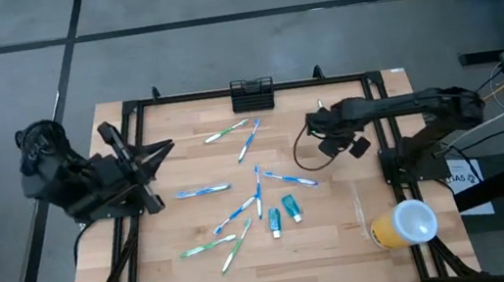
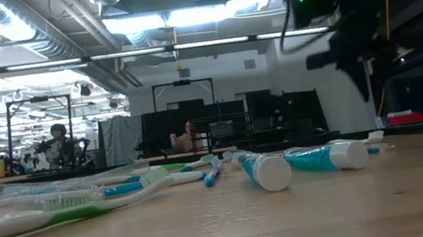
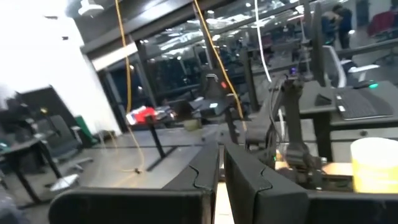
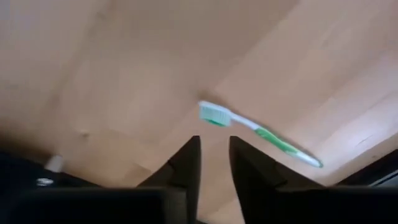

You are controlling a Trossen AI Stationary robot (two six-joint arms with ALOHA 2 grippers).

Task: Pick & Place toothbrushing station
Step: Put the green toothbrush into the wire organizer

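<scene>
1. The right gripper (image 4: pixel 214 152) hangs above the table (image 1: pixel 345 237) with its fingers nearly together, only a narrow slit between them, clamping nothing.
2. Just ahead of its fingertips lies a green-and-white toothbrush (image 4: pixel 258 132), flat on the wood.
3. Farther off, at the table's far edge, stands the toothbrushing station (image 1: pixel 252 90), well apart from this gripper.
4. Nearer the middle of the table lie scattered toothbrushes (image 1: pixel 242 207) and two teal tubes (image 1: pixel 283 213).
5. The yellow cup (image 1: pixel 402 226) stands upright near the right arm's base.
6. The left gripper (image 3: pixel 221 162) waits at the opposite side, fingers drawn almost closed and empty.
</scene>
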